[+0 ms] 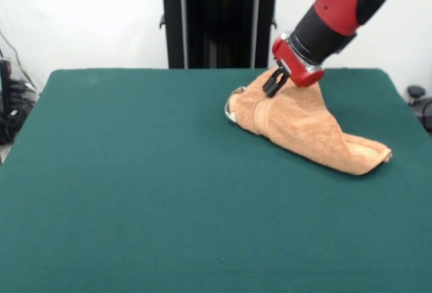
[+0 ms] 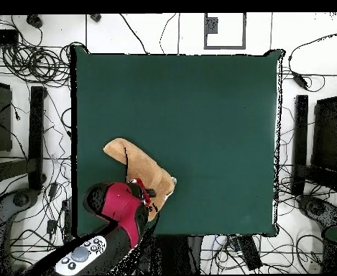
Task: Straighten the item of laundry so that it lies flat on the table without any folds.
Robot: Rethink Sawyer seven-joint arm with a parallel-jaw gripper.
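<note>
Lying bunched beneath end effector (image 1: 273,84), towel (image 1: 307,125)

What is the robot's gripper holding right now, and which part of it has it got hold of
The gripper is shut but holds nothing; its fingertips are just over the towel's end nearest the robot's pedestal, while the cloth lies bunched on the table.

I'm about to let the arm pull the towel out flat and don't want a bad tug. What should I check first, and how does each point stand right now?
1. Orange-tan terry towel flat: not ok, it is bunched and folded.
2. Gripper at the towel: ok, just over its end nearest the pedestal.
3. Grip on the cloth secure: not ok, the gripper holds nothing.
4. Room on the dark green felt table to spread: ok, wide bare area beside the towel.
5. Towel away from the table edge: ok in the front view; overhead it lies near one corner.
</note>
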